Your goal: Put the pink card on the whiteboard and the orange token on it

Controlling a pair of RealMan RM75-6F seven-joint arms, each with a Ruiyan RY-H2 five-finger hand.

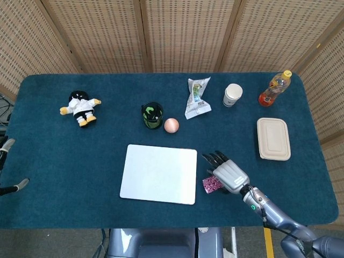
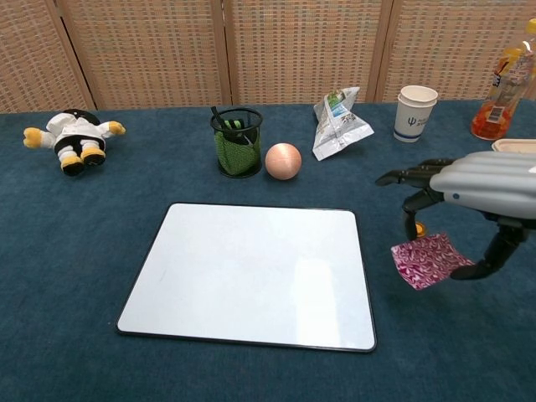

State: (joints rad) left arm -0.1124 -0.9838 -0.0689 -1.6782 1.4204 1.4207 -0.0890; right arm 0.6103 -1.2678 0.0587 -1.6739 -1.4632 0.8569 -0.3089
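While the pink card (image 2: 425,260) hangs tilted off the table, pinched under the right hand (image 2: 479,184), it sits just right of the whiteboard (image 2: 251,274), apart from its edge. Behind the card, partly hidden by the fingers (image 2: 410,177), lies the orange token (image 2: 416,229) on the blue cloth (image 1: 64,161). Only a bit of the left hand (image 1: 12,185) shows; its state cannot be told.

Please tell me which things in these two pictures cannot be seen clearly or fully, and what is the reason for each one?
- Orange token: hidden under the right hand in the head view; only a sliver shows in the chest view.
- Pink card: partly covered by that hand in both views; the exact grip is unclear.
- Left hand: chest view shows none of it; head view cuts it at the left edge.
- Lunch box: mostly behind the right hand, chest view.
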